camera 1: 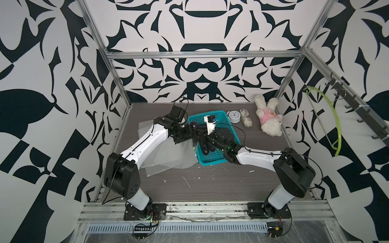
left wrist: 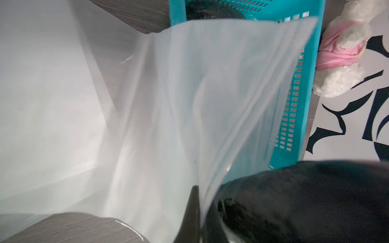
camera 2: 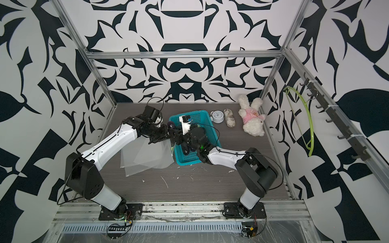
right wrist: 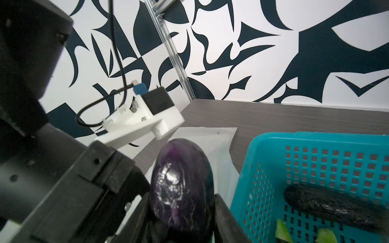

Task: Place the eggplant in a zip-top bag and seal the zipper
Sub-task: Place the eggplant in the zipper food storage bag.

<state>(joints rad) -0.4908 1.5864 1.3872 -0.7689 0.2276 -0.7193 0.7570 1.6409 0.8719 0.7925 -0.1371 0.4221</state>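
Right wrist shows right hand (right wrist: 183, 212) gripping eggplant (right wrist: 181, 178); left wrist, left hand (left wrist: 203, 212) pinching bag (left wrist: 179, 105)

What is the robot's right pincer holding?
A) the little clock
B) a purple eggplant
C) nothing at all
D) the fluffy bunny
B: in the right wrist view the purple eggplant sits squeezed between the jaws of the right pincer.

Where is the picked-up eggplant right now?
In the right wrist view, the eggplant sits clamped in the right gripper, just outside the basket and over a flat bag.
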